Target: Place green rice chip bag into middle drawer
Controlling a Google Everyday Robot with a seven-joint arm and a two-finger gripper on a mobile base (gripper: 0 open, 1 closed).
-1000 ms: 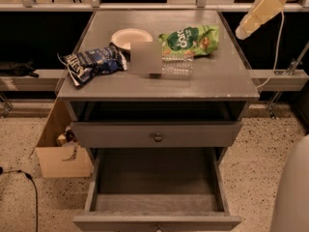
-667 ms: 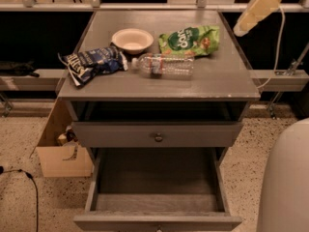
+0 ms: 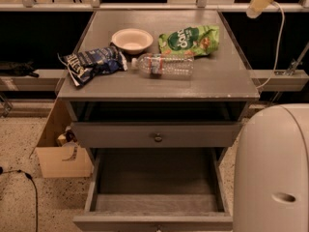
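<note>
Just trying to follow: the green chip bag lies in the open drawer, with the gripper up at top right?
No. The camera view shows the green rice chip bag on the cabinet top, not in the middle drawer; the gripper is at top right.

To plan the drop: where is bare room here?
Open drawer: floor wholly bare. Tabletop: free strip in front of the bottle; bowl, bottle, green bag and blue bag crowd the middle. Gripper is near the right rear corner.
</note>
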